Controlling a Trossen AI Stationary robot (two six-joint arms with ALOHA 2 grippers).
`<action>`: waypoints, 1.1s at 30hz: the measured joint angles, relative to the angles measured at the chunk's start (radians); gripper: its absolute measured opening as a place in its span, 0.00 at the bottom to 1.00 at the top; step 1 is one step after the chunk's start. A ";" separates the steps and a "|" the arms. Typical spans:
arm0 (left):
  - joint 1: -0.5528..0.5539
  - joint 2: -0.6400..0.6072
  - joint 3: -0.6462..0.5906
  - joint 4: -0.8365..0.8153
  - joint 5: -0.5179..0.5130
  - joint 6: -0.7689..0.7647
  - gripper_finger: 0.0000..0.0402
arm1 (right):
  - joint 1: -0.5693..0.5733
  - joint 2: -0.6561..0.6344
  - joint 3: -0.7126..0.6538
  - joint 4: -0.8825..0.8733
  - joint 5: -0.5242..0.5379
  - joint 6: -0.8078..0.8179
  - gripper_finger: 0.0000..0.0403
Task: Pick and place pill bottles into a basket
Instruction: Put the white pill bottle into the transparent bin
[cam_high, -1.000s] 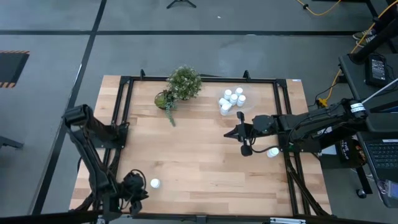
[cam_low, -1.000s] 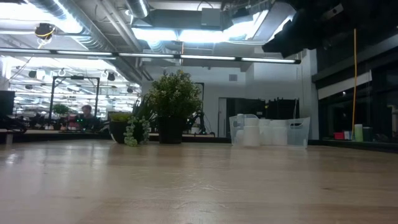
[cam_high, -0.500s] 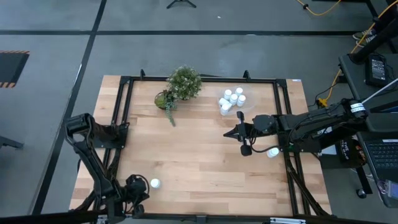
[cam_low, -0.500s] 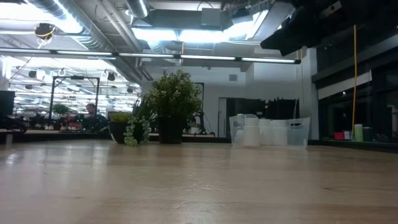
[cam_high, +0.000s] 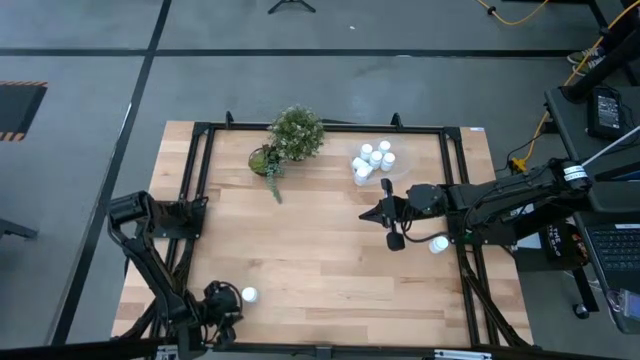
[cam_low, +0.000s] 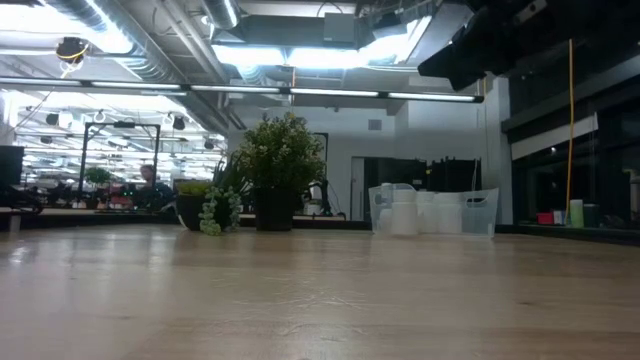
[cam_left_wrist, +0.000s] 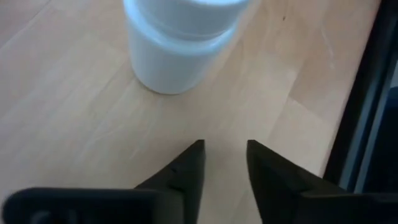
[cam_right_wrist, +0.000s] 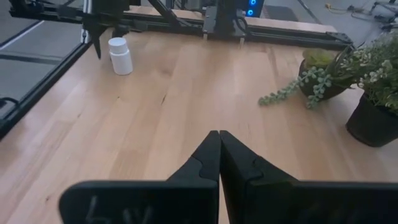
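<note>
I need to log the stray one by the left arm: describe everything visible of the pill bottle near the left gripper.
The pill bottle is a small white cylinder, plastic by its look, with a white cap slightly narrower than the body. It stands upright on the bare wooden table, near the front left corner, alone and far from the basket. The left gripper sits just short of it, fingers slightly parted, not touching. Nothing but the table touches it. No label shows.

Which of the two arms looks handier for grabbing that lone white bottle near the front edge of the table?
The left. Its gripper sits right by the lone pill bottle, fingers slightly apart and pointed at it. The right gripper hangs shut over mid-table, nearer the basket.
</note>
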 joint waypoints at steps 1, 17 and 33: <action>0.000 0.003 0.001 0.000 -0.003 0.001 0.31 | 0.000 0.000 0.000 0.000 0.000 0.007 0.01; 0.001 0.007 -0.003 -0.076 -0.071 0.090 0.61 | 0.000 0.000 0.000 0.002 -0.001 0.065 0.01; 0.008 0.114 -0.001 -0.122 -0.227 0.146 0.61 | 0.000 0.000 0.000 0.001 -0.002 0.058 0.01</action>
